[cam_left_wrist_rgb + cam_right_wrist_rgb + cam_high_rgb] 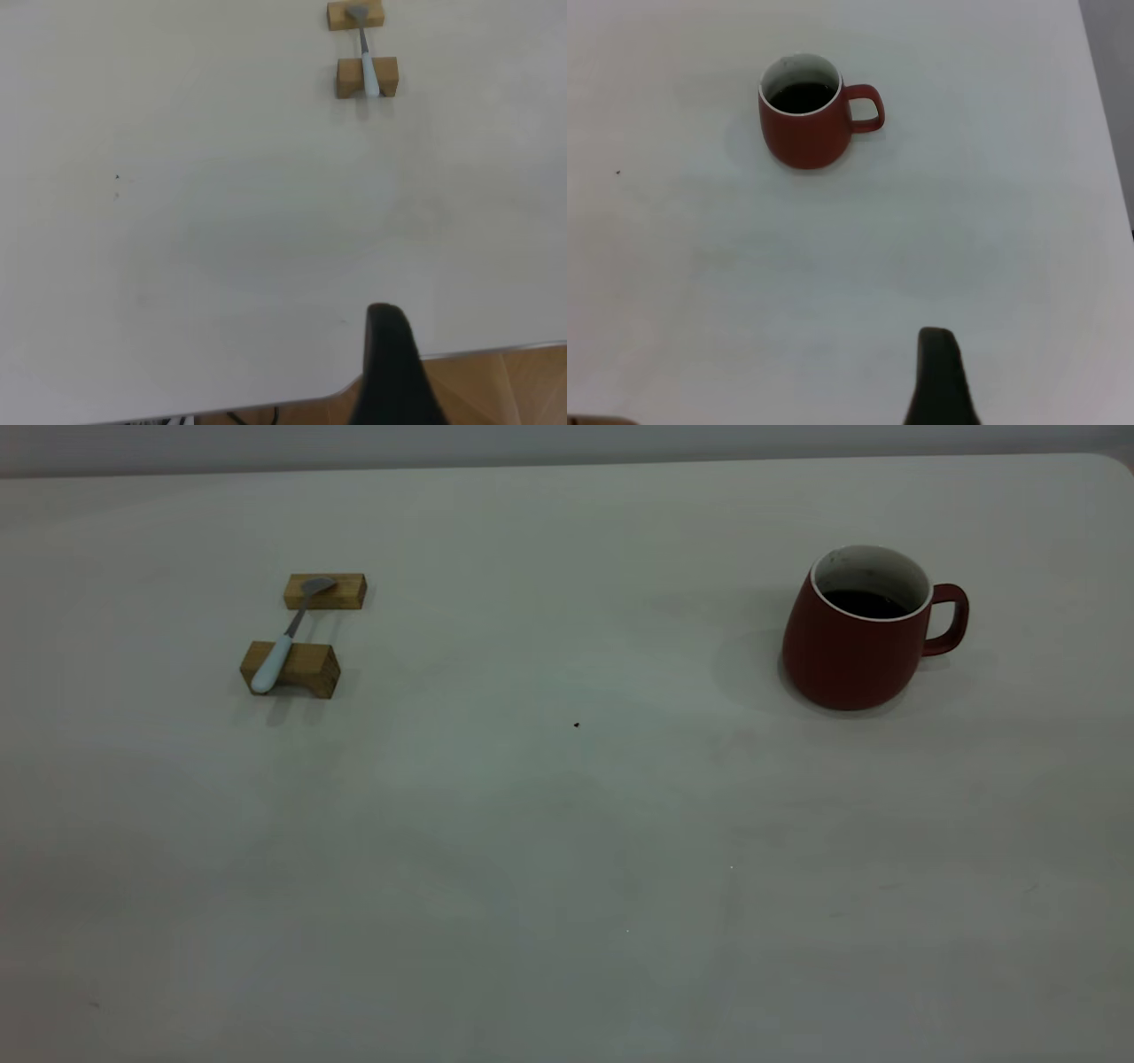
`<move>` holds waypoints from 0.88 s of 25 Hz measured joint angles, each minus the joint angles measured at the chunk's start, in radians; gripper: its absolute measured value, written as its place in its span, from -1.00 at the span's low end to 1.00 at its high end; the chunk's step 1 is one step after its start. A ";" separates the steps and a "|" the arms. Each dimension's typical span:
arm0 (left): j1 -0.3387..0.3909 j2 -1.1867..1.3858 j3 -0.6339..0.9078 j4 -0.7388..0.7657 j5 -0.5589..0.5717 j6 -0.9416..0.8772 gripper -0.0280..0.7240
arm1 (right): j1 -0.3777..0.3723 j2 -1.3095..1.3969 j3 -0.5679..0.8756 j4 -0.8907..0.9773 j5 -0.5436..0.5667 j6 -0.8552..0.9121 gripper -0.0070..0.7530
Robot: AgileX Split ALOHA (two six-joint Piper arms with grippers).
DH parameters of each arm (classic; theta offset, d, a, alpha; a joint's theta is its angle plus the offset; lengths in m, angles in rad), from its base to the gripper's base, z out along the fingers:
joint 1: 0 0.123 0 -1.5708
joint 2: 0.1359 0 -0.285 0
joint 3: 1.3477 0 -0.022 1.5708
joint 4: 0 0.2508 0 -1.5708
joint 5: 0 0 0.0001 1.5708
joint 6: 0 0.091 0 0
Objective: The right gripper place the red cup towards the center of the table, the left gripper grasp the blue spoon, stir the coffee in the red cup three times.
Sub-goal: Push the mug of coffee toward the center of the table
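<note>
Nothing is in hand yet; this looks like the opening step, with the cup still to be fetched. Neither arm shows in the exterior view. Each wrist view shows only one dark finger at its lower edge, the left claw (pixel 387 367) near the counter's front edge and the right claw (pixel 939 376) over bare counter; whether either is released or clenched I cannot tell, and neither grasps anything.

The near half of the counter (pixel 567 886) lies bare, broad room for both approaches; a tiny dark speck (pixel 577 725) sits near the middle of the frame. Farther back, at upper left, the blue spoon (pixel 282 645) bridges two wooden blocks (pixel 292 668), handle nearest. At upper right stands the red cup (pixel 855 638), upright, handle toward the right edge, coffee (pixel 866 604) inside. By my judgement the right claw must reach it and bring it toward the centre without spilling.
</note>
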 joint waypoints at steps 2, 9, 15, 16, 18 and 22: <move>0.000 0.000 0.000 0.000 0.000 0.000 0.55 | 0.000 0.038 -0.027 0.000 -0.008 -0.002 0.57; 0.000 0.000 0.000 0.000 0.000 0.000 0.55 | 0.000 0.404 -0.170 -0.063 -0.085 -0.088 0.68; 0.000 0.000 0.000 0.000 0.000 0.000 0.55 | 0.000 0.789 -0.271 -0.082 -0.223 -0.244 0.73; 0.000 0.000 0.000 0.000 0.000 0.000 0.55 | 0.000 0.854 -0.290 -0.079 -0.244 -0.263 0.73; 0.000 0.000 0.000 0.000 0.000 0.000 0.55 | 0.000 0.973 -0.338 -0.069 -0.279 -0.308 0.73; 0.000 0.000 0.000 0.000 0.000 0.000 0.55 | 0.000 1.180 -0.428 -0.031 -0.296 -0.456 0.73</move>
